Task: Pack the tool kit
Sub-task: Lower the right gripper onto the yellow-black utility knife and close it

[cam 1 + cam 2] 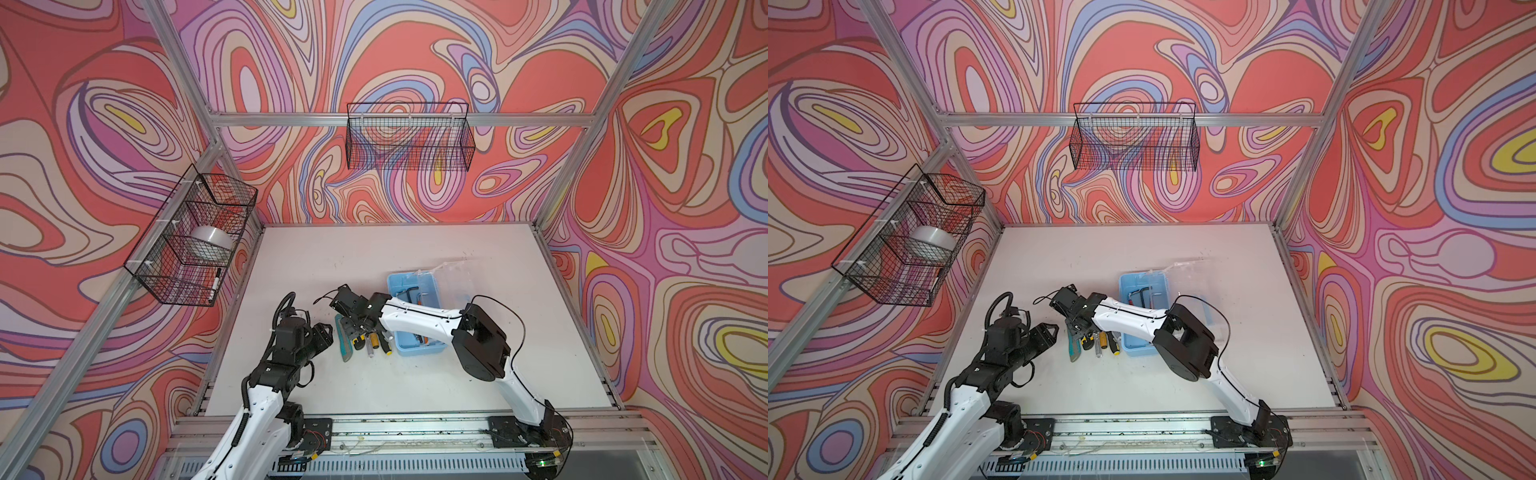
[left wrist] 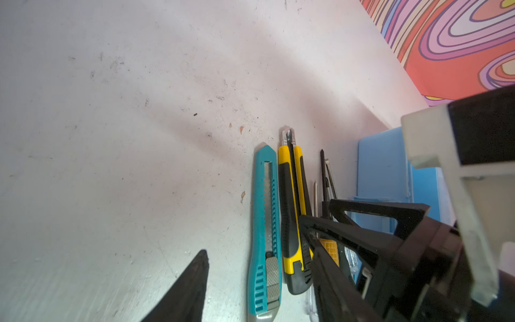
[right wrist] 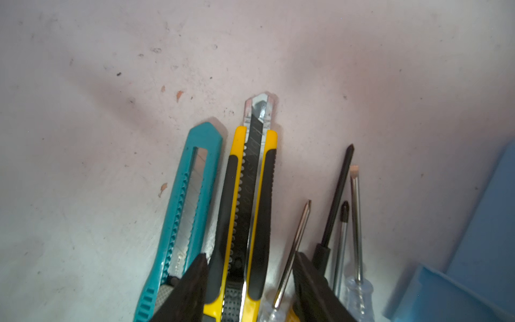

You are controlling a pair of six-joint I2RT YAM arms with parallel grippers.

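Note:
The light-blue case [image 1: 394,291] [image 1: 1124,291] stands open mid-table, its clear lid [image 1: 453,274] folded back and black hex keys [image 1: 411,293] inside. Left of it, side by side on the table, lie a teal utility knife [image 3: 192,189] [image 2: 264,223], a yellow-and-black utility knife [image 3: 250,195] [image 2: 289,209] and several screwdrivers [image 3: 338,195] [image 1: 374,341]. My right gripper [image 3: 250,255] [image 1: 355,328] reaches across, open, its fingers straddling the yellow knife and one screwdriver shaft. My left gripper [image 2: 257,267] [image 1: 329,330] is open just left of the teal knife, holding nothing.
A black wire basket [image 1: 191,237] on the left wall holds a white bowl [image 1: 210,241] and a marker [image 1: 216,284]. Another black wire basket [image 1: 409,137] hangs on the back rail. The right arm [image 1: 415,322] crosses over the case. Patterned walls enclose the white table [image 1: 478,385].

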